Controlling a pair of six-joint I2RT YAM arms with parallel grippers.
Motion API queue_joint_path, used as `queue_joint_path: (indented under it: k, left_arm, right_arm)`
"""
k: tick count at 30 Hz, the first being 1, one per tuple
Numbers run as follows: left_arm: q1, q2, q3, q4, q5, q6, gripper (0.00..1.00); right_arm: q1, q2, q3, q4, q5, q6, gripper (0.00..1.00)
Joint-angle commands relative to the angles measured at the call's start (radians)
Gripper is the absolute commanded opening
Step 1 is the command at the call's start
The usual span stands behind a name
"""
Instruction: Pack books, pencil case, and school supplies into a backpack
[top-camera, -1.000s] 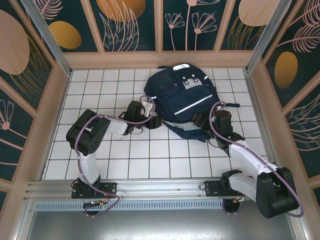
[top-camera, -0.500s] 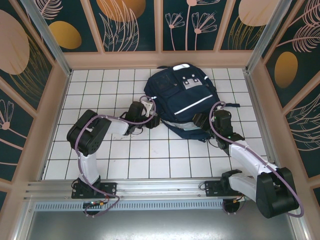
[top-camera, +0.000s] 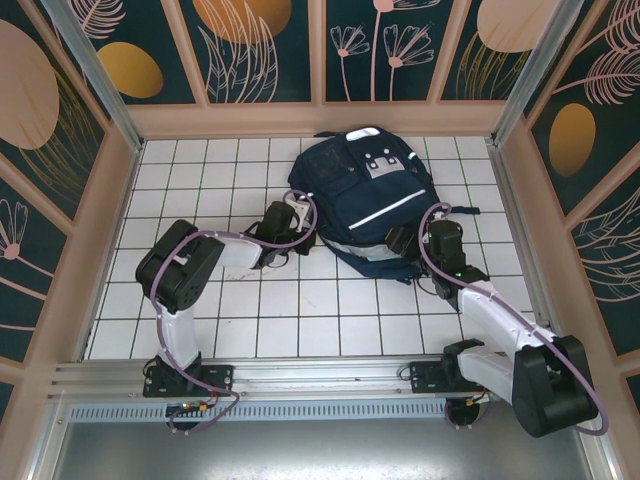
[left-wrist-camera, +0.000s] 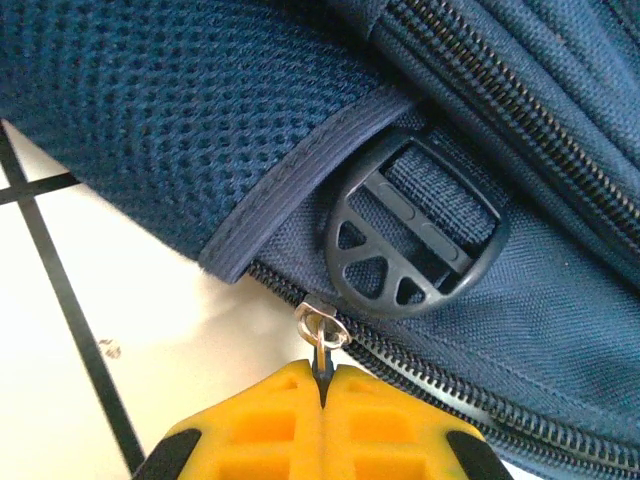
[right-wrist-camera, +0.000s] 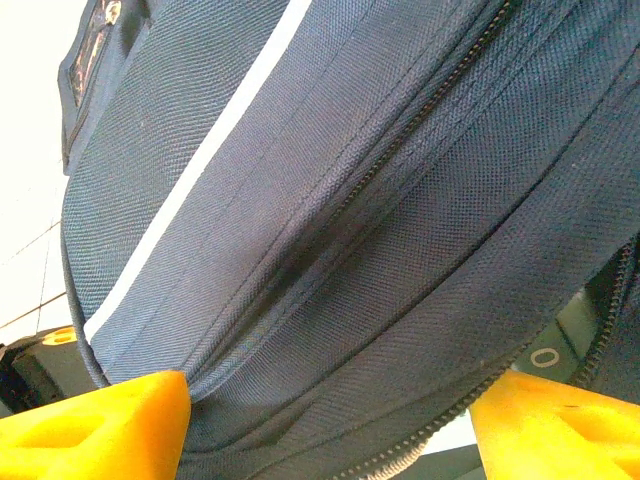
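Two tools are working on the backpack (top-camera: 365, 195), which is lying flat on the white tiled worktop (top-camera: 200, 180), toward its far middle. My left tool (left-wrist-camera: 322, 385) is pressing its yellow pads together on the small metal zip pull (left-wrist-camera: 320, 328) at the bag's lower left edge, just below a black strap buckle (left-wrist-camera: 415, 250) and a flap of mesh padding. My right tool (right-wrist-camera: 330, 430) is standing spread, one pad on either side of the bag's bulging lower right corner, with the fabric lying between the pads. Whether they are pressing on it I cannot tell.

I am judging the task to be in its late part: the bag is looking full and rounded, though the zip teeth running rightward from the pull are still apart. I am guessing that the books, pencil case and school supplies are inside, though I am seeing only part of the inside of the bag. What is left, as I am reading it, is drawing this zip along its track while the right tool is steadying the bag, and then letting go.
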Motion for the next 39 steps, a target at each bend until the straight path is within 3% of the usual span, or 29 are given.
queue_joint_path:
  k: [1, 8, 15, 25, 39]
  left_arm:
    - [-0.009, -0.065, -0.026, -0.05, -0.014, 0.031, 0.0]
    - [-0.039, -0.087, -0.042, -0.063, 0.009, 0.044, 0.0]
    - [-0.055, -0.095, -0.047, -0.083, 0.006, 0.057, 0.0]
    - [-0.087, -0.103, -0.064, -0.094, -0.003, 0.066, 0.0]
    - [-0.306, -0.116, -0.051, -0.117, -0.061, 0.034, 0.0]
  right_arm:
    - [0.019, -0.049, 0.061, -0.031, 0.044, -0.017, 0.74]
    - [0.145, -0.011, 0.19, -0.09, 0.13, -0.05, 0.74]
    - [0.266, 0.183, 0.332, -0.127, 0.203, -0.073, 0.7]
    - [0.293, 0.355, 0.305, -0.102, 0.148, 0.005, 0.68]
    - [0.282, 0.467, 0.366, -0.034, 0.144, -0.004, 0.67]
